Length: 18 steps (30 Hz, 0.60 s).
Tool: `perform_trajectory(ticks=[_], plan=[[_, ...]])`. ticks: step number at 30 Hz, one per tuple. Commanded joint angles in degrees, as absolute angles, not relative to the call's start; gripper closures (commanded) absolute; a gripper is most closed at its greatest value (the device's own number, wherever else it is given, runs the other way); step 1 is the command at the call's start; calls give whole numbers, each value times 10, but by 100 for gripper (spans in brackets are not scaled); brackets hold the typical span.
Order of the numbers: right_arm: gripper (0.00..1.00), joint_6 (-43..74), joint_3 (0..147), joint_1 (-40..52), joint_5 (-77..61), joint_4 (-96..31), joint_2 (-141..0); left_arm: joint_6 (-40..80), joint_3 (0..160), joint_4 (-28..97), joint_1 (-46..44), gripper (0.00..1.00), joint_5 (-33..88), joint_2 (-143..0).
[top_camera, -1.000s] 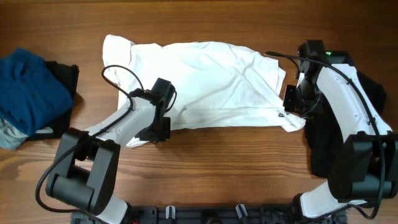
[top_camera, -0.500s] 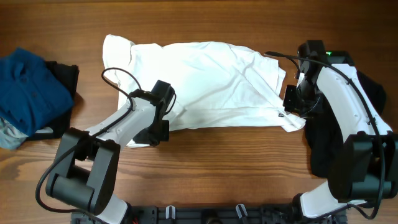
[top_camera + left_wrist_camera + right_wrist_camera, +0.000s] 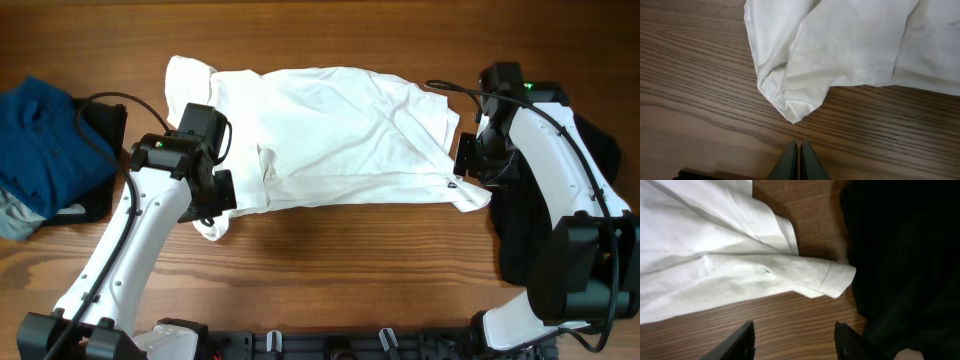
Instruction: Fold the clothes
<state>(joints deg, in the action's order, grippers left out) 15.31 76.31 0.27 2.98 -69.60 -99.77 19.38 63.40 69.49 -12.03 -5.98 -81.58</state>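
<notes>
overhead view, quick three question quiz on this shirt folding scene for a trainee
1. True or false: the left gripper is shut on the white T-shirt.
2. What lies at the left end of the table? A) a blue garment B) a red towel C) a cardboard box
3. Fill in: in the right wrist view, the right gripper stands ___ over bare wood.

Key
1. False: it is shut but empty, and the shirt's corner lies just ahead of it.
2. A
3. open
</notes>
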Motion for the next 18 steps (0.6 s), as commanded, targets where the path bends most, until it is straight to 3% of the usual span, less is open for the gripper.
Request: perform_trajectory(ticks=[1,4,8,9,10,12,18], plan=[[49,150,764,1,25,-689,-1016,256,639,729,-109,96,-158,-813],[49,138,764,1,22,-685,-1039,275,639,724,-81,96,-136,-809],[49,148,764,1,1,-692,-1056,230,639,702,-76,96,-7,-809],[49,156,764,1,1,-691,-1056,213,639,695,-79,90,25,-809],[49,164,764,1,0,-691,-1055,198,638,689,-84,66,48,-809],[49,167,764,1,-1,-693,-1055,197,636,688,-96,43,49,-811],[48,162,764,1,-1,-697,-1055,253,604,676,-119,37,5,-832]])
